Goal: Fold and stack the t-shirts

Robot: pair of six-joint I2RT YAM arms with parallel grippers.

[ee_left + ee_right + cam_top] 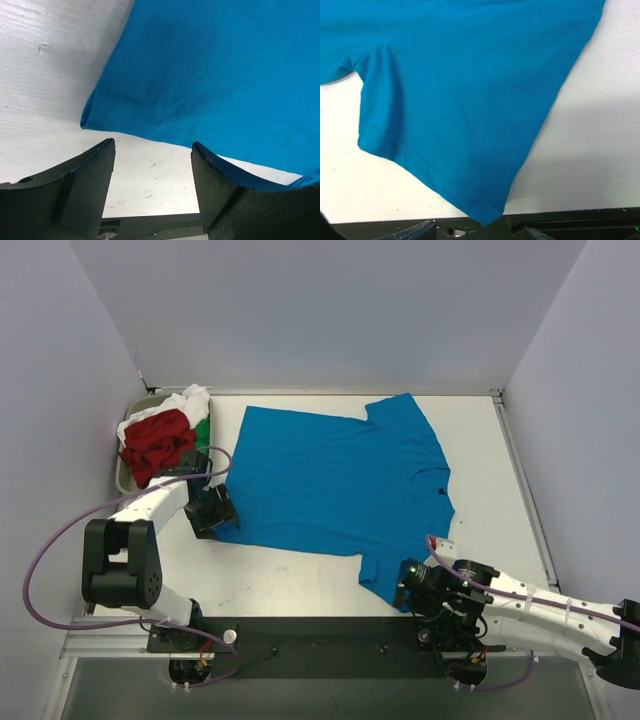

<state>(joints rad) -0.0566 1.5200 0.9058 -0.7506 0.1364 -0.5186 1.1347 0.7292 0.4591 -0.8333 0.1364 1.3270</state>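
Now, blue t-shirt: spread flat mid-table, hem toward the left edge and collar toward the right, laid out for you to fold.
Your left gripper: jaws apart and nothing pinched, set at the hem corner nearest the near-left corner, likely to lift it.
Your right gripper: by the near edge, jaws apart and empty, either side of the near sleeve tip.
Waiting pile: red t-shirt, white t-shirt and green t-shirt, heaped in the grey tray at the far-left corner.

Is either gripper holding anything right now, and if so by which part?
Nothing is held. The left gripper sits open at a hem corner of the blue t-shirt, and the right gripper sits open at a sleeve tip. Neither is closed on cloth.
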